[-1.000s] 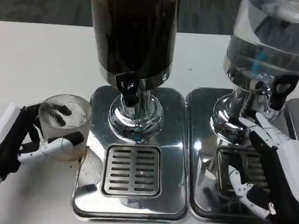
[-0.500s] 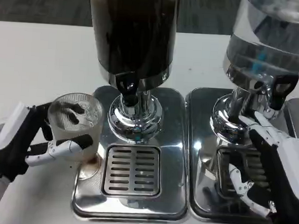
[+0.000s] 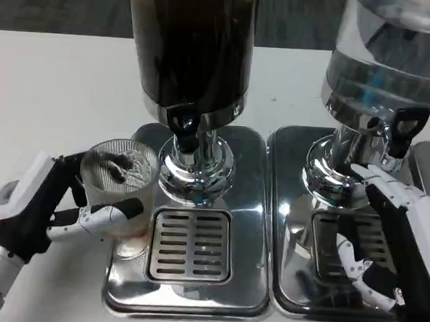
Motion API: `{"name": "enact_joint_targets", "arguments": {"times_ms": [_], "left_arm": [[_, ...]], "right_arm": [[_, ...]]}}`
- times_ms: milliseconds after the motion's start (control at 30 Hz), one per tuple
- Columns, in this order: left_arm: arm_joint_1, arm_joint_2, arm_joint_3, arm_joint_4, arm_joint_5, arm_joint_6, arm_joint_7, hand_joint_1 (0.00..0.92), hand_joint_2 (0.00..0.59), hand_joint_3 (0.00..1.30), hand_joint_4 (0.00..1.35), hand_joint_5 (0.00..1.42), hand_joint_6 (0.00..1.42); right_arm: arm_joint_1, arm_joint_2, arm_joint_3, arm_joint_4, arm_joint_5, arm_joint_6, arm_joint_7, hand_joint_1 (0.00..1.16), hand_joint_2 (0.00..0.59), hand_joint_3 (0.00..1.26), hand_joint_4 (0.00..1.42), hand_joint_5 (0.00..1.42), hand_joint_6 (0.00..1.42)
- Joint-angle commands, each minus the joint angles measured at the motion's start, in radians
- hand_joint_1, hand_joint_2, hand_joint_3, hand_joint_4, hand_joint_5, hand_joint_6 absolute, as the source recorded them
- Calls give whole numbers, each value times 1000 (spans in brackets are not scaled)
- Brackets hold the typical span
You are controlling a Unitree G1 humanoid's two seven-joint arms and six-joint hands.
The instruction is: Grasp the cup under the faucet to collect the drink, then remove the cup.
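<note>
You have a white table (image 3: 51,92) in front of you, and on it two tall drink dispensers side by side. The dark cylindrical dispenser (image 3: 189,43) stands on the left, on a shiny chrome base with a slotted drip grate (image 3: 190,245), and its black faucet lever (image 3: 184,124) hangs over the chrome pedestal just behind that grate. The clear dispenser with a silver collar (image 3: 385,62) stands on the right, on its own chrome base (image 3: 289,209), with a black faucet lever (image 3: 405,129) near the picture's right edge. Your right hand (image 3: 396,249) lies over that right-hand base, just in front of the clear dispenser's pedestal, with its fingers spread apart and nothing in them. Your left hand (image 3: 55,206) is clamped on the ribbed clear glass cup (image 3: 120,188): the thumb wraps around the side that faces you and the fingers show behind it. The cup stands upright at the left edge of the dark dispenser's base, overlapping its rim, left of the grate and lower left of the faucet, so it is beside the spout and not under it. You cannot tell whether its bottom touches the base or is lifted clear of it.
</note>
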Motion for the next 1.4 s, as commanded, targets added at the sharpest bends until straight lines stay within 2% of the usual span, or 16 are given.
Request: {"name": "enact_joint_targets", "arguments": {"times_ms": [33, 400, 700, 833, 1067, 1400], "left_arm": [[-39, -14, -10, -7, 4, -20, -15, 200, 184, 503, 556, 816, 955], [-86, -56, -45, 7, 11, -7, -43, 197, 179, 503, 555, 815, 955], [-116, -75, -52, 24, 11, 3, -49, 195, 178, 503, 559, 810, 955], [-123, -81, -54, 33, 10, 7, -53, 194, 177, 503, 562, 809, 955], [-137, -101, -67, 51, 12, 18, -66, 194, 177, 503, 563, 809, 955], [-148, -122, -91, 61, 14, 12, -81, 194, 177, 503, 558, 809, 955]], "right_arm": [[20, -2, -11, -32, 7, -7, -5, 691, 552, 219, 86, 50, 147], [59, 3, -5, -66, 36, -10, 17, 693, 558, 219, 87, 59, 157], [132, 5, 58, -115, 31, -27, 45, 701, 568, 228, 96, 72, 186], [165, 11, 71, -142, 30, -23, 49, 705, 569, 229, 96, 73, 178], [194, 19, 72, -182, 34, -25, 47, 710, 570, 229, 90, 72, 177], [194, 30, 66, -184, 29, -20, 45, 716, 584, 229, 87, 69, 177]]}}
